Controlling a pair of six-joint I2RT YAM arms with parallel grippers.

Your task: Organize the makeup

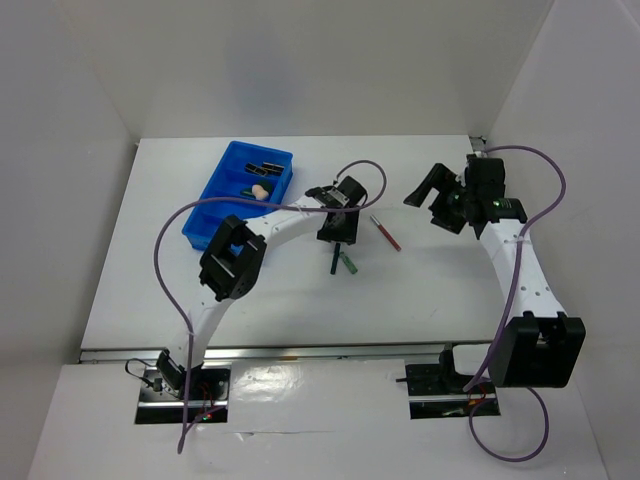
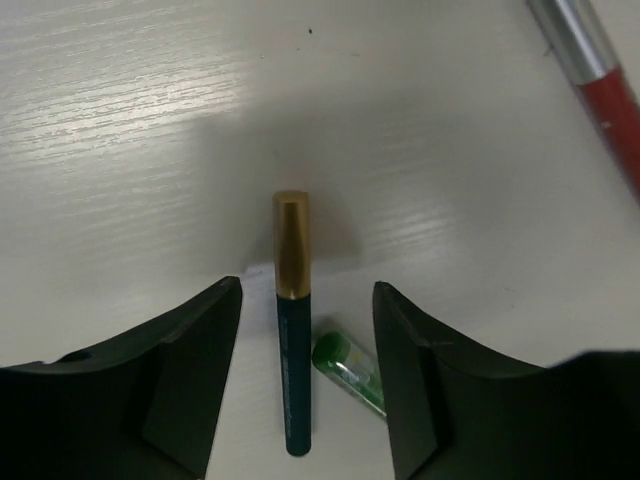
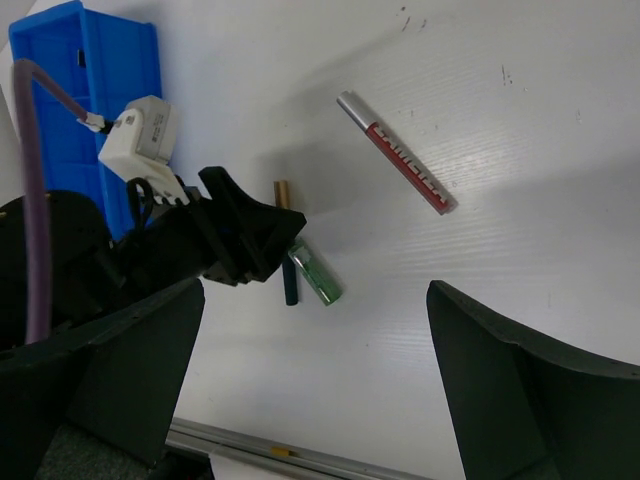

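A dark teal pencil with a gold cap (image 2: 292, 320) lies on the white table, between the fingers of my open left gripper (image 2: 307, 330), which hangs just above it. A short green tube (image 2: 350, 372) lies beside it, touching my right finger's side. The two also show in the top view, the dark pencil (image 1: 331, 262) and the green tube (image 1: 349, 264), and in the right wrist view (image 3: 289, 283). A red pencil with a silver cap (image 1: 386, 232) lies to the right, apart. My right gripper (image 1: 428, 195) is open and empty, raised above the table's right side. A beige sponge (image 1: 259, 190) lies in the blue tray (image 1: 228, 168).
The blue divided tray stands at the back left and holds dark items (image 1: 262, 170) in its compartments. White walls enclose the table on three sides. A metal rail (image 1: 300, 352) runs along the near edge.
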